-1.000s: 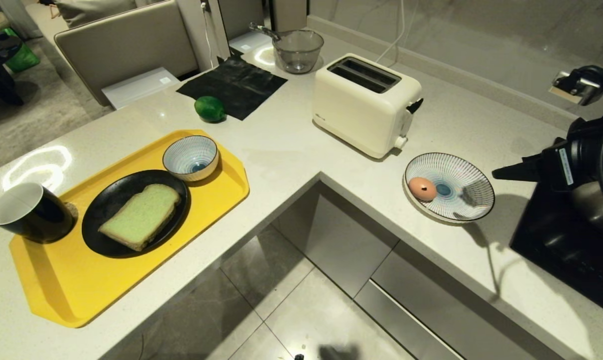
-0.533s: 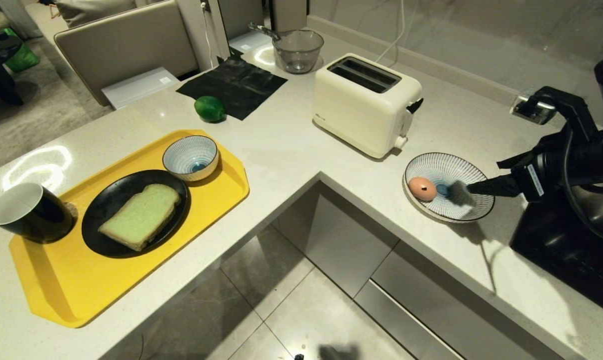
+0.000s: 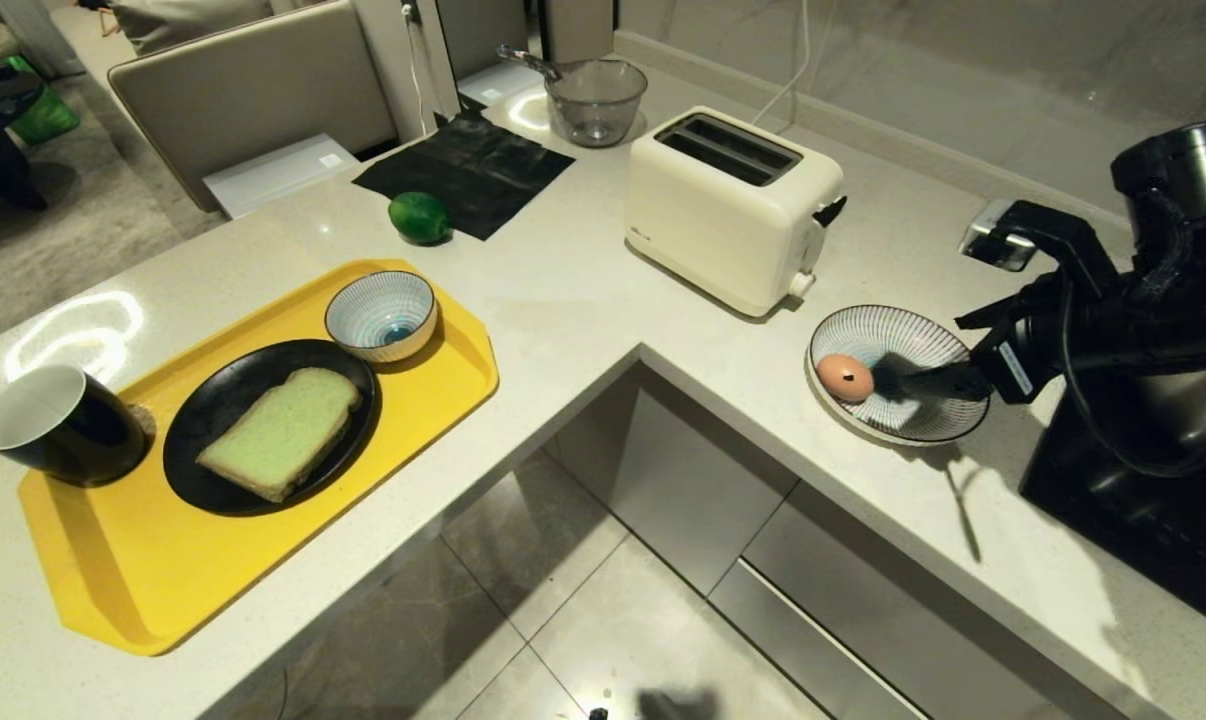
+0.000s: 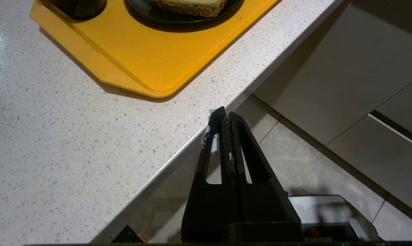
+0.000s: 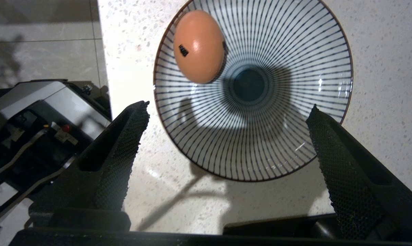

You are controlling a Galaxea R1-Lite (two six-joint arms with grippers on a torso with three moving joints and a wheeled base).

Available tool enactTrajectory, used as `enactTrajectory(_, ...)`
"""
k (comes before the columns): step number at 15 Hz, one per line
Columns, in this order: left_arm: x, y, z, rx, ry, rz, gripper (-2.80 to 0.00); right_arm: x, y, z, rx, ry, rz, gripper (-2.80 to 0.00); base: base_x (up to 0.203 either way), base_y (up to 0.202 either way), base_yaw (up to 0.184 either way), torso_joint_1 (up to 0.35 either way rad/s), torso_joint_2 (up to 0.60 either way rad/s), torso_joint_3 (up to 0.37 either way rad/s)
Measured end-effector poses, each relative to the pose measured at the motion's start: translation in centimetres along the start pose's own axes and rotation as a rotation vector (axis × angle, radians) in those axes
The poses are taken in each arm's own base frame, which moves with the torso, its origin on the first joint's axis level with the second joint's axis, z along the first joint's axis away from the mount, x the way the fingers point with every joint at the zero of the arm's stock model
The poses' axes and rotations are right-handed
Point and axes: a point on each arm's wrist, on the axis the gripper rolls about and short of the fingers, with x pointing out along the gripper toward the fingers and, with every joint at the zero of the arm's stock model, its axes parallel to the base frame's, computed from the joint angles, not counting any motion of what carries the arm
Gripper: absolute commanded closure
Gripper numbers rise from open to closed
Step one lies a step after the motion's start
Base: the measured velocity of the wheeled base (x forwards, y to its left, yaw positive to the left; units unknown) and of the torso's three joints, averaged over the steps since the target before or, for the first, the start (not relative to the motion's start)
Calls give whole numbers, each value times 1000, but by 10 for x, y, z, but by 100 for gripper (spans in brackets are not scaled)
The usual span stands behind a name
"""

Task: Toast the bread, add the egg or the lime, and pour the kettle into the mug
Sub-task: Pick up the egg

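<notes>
Black mesh-padded fingers (image 5: 124,147) of the right pincer (image 5: 226,109) stand spread wide, released, hovering over the striped plate (image 3: 938,345), holding nothing. On that plate the egg (image 3: 845,377) lies toward its 9 o'clock rim, apart from both fingers; in the right wrist view its long axis runs from the rim toward the plate's dark centre, a small dark mark on its shell. Pale speckled stone forms the L-shaped desk (image 3: 583,290), with grey floor tiles (image 3: 603,630) inside the corner. The left pincer (image 4: 225,118), clenched empty, hangs off the desk edge near the yellow tray (image 4: 151,58).
</notes>
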Motion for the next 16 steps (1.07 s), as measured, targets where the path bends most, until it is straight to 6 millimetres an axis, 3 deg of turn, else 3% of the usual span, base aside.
enactTrajectory(9,0,0,0,0,1,0,0,40,5,4,-19,-11,21,-280,0,0,0,0,0,0)
enactTrajectory(16,0,0,0,0,0,-1,0,64,-3,7,-17,11,-2,-280,0,0,0,0,0,0)
